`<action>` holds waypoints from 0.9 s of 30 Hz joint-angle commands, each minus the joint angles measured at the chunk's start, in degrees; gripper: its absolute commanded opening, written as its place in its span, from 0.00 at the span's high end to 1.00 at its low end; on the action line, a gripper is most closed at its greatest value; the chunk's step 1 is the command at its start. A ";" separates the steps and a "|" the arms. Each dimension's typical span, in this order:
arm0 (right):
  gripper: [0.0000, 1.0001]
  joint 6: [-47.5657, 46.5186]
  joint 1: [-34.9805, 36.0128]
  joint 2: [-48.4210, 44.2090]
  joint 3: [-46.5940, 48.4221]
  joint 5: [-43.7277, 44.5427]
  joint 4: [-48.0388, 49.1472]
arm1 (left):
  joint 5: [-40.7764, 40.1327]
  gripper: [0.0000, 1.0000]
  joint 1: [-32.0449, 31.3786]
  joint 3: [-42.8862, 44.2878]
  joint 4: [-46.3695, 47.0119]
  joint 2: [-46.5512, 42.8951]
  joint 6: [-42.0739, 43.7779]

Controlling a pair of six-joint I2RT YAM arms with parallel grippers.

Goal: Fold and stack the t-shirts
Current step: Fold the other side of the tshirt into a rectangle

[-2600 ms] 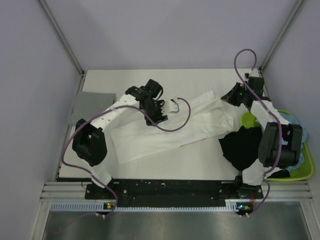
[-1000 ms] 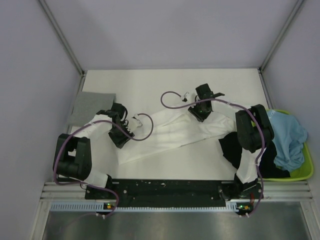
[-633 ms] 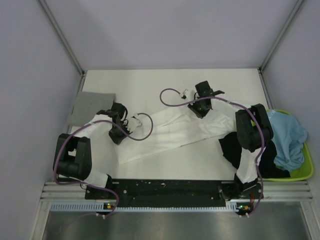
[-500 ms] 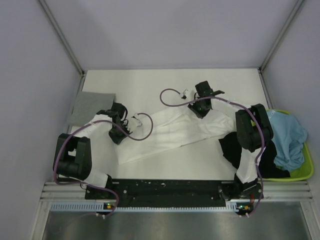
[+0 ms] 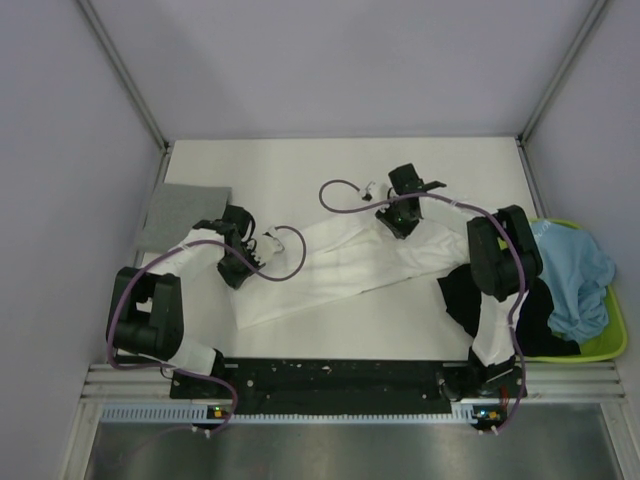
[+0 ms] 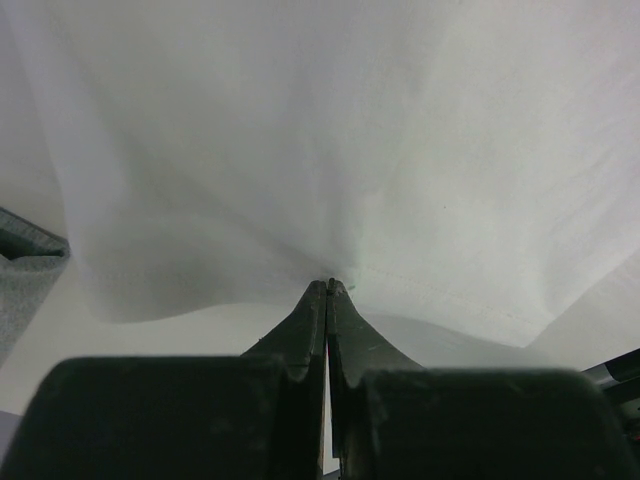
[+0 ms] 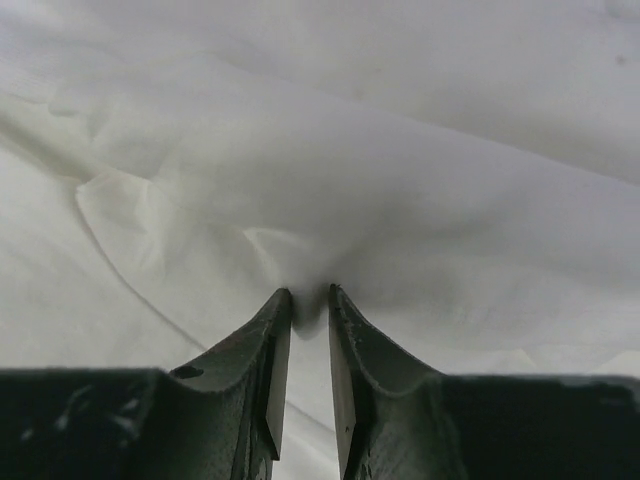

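Observation:
A white t-shirt [image 5: 340,265] lies stretched slantwise across the table, rumpled and partly doubled over. My left gripper [image 5: 233,274] is at its left end, and in the left wrist view the gripper [image 6: 328,285] is shut on the white cloth [image 6: 300,150] at its edge. My right gripper [image 5: 398,228] rests on the shirt's upper right part. In the right wrist view the jaws [image 7: 310,295] stand a narrow gap apart with a small ruck of white cloth [image 7: 400,150] between the tips. A folded grey t-shirt [image 5: 180,215] lies at the left.
A black t-shirt [image 5: 465,295] lies crumpled by the right arm, partly over the rim of the lime-green tray [image 5: 605,345]. A light blue t-shirt [image 5: 570,265] is heaped in that tray. The grey cloth's corner [image 6: 25,262] shows at the left of the left wrist view.
The left jaws have closed on the shirt's left edge. The right jaws have narrowed round a ruck of cloth. Both arms have hardly shifted over the last second.

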 commanded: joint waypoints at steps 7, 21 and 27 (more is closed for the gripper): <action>0.96 2.04 -0.09 0.72 2.37 2.67 -0.35 | 0.32 1.00 0.17 1.14 0.62 -0.79 -0.48; 1.00 6.00 3.16 -10.97 3.52 -2.17 -16.34 | -7.58 1.00 1.13 1.14 3.87 -1.14 1.01; 1.00 6.79 4.56 -11.51 3.95 -5.42 -23.20 | -8.56 1.00 1.40 2.37 3.52 -0.61 2.33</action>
